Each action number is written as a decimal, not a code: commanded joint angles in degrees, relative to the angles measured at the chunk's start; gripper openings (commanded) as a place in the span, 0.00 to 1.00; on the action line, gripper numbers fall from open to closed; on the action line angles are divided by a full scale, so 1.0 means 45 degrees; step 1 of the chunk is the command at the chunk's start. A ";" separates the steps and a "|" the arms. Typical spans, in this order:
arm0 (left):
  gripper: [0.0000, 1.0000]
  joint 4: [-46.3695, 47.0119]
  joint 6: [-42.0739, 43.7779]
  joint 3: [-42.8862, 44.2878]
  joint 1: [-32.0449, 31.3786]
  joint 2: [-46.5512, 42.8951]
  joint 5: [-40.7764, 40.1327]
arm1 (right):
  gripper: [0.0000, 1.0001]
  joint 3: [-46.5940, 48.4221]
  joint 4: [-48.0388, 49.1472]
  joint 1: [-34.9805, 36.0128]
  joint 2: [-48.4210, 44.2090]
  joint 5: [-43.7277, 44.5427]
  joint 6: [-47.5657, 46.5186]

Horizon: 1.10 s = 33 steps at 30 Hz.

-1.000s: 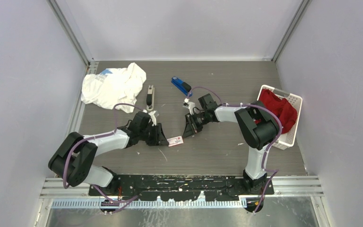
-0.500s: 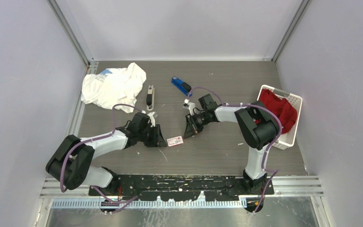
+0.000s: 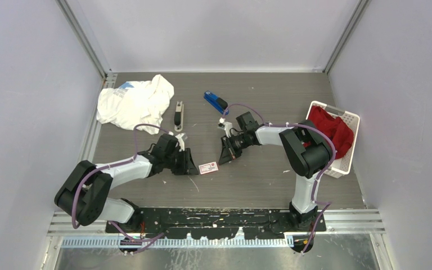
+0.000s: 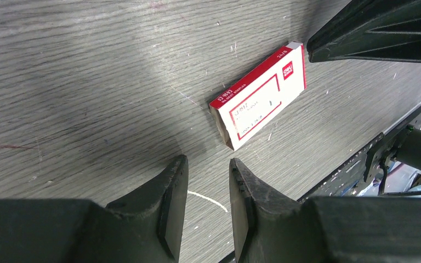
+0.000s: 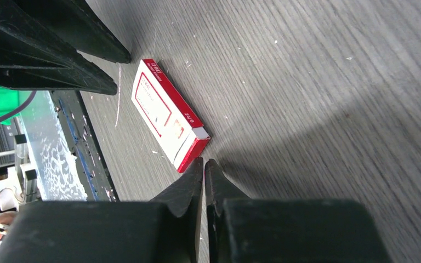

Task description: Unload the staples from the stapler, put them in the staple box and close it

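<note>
Both arms reach low over the middle of the worktop (image 3: 270,180), tips facing each other across a small red-and-white box (image 4: 257,96) lying flat between them. Left end effector (image 4: 208,160): fingers a narrow gap apart, nothing in the gap, bare worktop showing through. The box is ahead of it and not touched. Right end effector (image 5: 204,163): fingers pressed together, nothing clamped, tips at the box's end corner; touching or just beside, cannot tell. Judgement: closed tips make a blunt pusher, so the right arm looks placed to nudge or steady the box rather than pick it up. The part-open left looks ready to take the box by its edges. Blue stapler (image 3: 215,102) lies at the far middle of the worktop, unheld and well apart from both end effectors. A grey metal bar (image 3: 178,116) lies separately to its left, near a white cloth (image 3: 135,101); possibly a stapler part, not certain. No strip of staples can be made out. A thin pale streak (image 4: 208,200) on the worktop by the left fingers may be a scratch or a strip, cannot tell. Judgement: neither arm is at the stapler, so the unloading itself is not in hand here.
</note>
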 commanded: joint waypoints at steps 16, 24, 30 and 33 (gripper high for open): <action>0.32 0.0851 -0.0214 -0.0272 -0.0064 0.0853 0.0473 | 0.07 0.0124 0.0023 0.0004 -0.0100 0.0146 -0.0126; 0.26 0.0965 -0.0233 -0.0134 -0.0123 0.1280 0.0557 | 0.07 0.0178 0.0140 0.0366 0.0066 0.0086 0.0089; 0.24 0.1060 -0.0214 -0.0015 -0.0196 0.1627 0.0679 | 0.06 0.0230 0.0190 0.0624 0.0177 0.0023 0.0174; 0.23 0.1111 -0.0214 0.0042 -0.0218 0.1737 0.0707 | 0.06 0.0284 0.0200 0.0690 0.0186 -0.0063 0.0182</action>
